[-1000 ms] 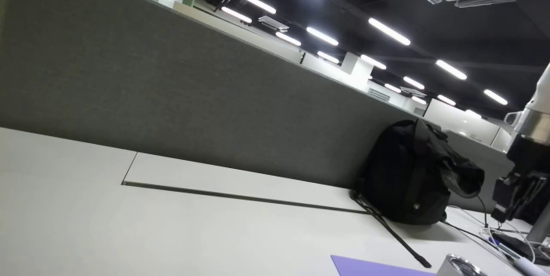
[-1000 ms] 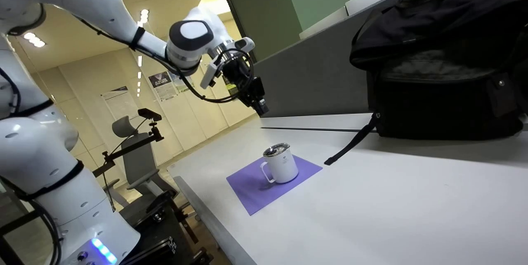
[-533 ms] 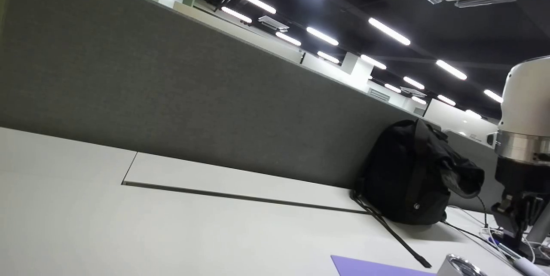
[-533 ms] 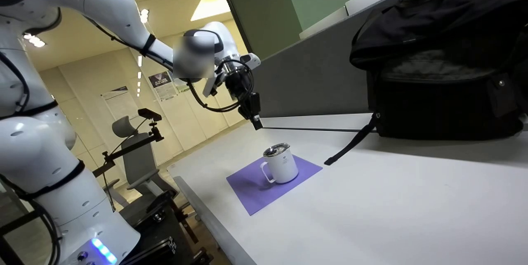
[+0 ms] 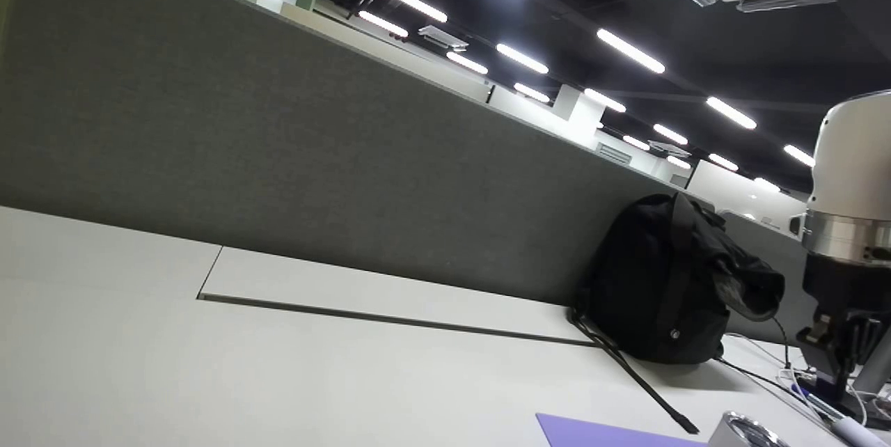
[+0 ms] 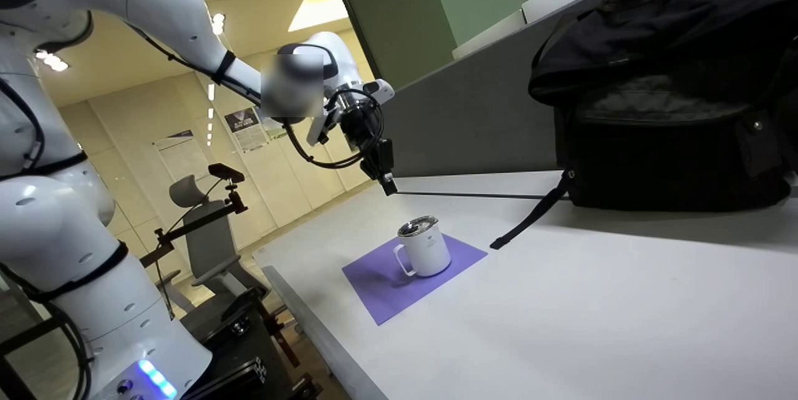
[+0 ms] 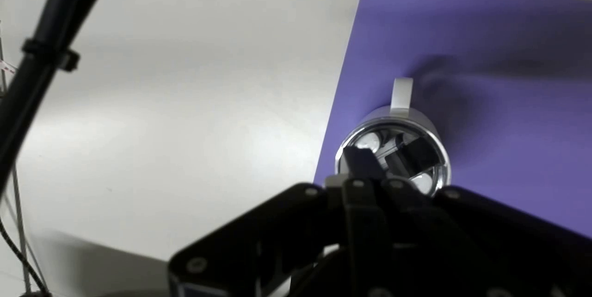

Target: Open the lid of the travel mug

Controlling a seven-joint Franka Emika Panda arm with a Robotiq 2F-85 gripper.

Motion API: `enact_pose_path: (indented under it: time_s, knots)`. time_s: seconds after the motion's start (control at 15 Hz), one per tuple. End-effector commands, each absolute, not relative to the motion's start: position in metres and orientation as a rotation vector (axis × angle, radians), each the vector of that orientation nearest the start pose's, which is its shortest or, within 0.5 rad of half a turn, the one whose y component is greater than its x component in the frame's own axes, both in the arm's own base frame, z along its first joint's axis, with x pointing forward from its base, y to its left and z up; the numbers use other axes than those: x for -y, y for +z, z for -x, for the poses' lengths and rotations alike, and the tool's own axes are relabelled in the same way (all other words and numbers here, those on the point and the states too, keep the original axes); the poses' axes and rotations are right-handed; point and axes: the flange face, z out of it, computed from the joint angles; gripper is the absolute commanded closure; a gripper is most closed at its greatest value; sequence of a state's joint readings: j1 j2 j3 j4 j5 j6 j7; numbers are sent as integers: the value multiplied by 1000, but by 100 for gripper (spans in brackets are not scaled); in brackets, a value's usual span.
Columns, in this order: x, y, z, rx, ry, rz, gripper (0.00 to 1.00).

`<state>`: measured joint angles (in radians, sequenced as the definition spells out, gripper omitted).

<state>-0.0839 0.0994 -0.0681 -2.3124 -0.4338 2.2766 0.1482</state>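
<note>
A white travel mug (image 6: 431, 255) with a handle stands upright on a purple mat (image 6: 374, 278). Its shiny-rimmed lid (image 6: 419, 226) is on top. In the wrist view I look down on the lid (image 7: 397, 136), which has a dark piece across it; the handle (image 7: 401, 93) points up the picture. In an exterior view only the mug's top (image 5: 748, 431) shows, cut by the lower edge. My gripper (image 6: 389, 187) is above the mug and apart from it. In the wrist view the fingers (image 7: 365, 165) are together with nothing seen between them, hiding the lid's lower part.
A black backpack (image 6: 673, 138) stands on the white table (image 6: 598, 313) against the grey partition (image 6: 474, 132); its strap (image 6: 530, 219) reaches toward the mat. Cables and a stand (image 5: 873, 370) are near the gripper in an exterior view. The table edge (image 6: 324, 338) is on the robot's side.
Over the first half second the arm came down and the gripper lowered toward the mug. Since then it has hardly moved. The mug and mat have not moved.
</note>
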Motion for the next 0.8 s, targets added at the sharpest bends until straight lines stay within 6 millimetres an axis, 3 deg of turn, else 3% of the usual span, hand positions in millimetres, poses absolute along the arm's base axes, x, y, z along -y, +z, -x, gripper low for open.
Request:
enact_pose_path:
  time_s: [0.0,0.33,0.73]
  knots:
    - [86,291,-503,36,219,3447,100]
    - [71,272,-519,101,73,3377,100]
    - [63,246,-524,167,148,3305,100]
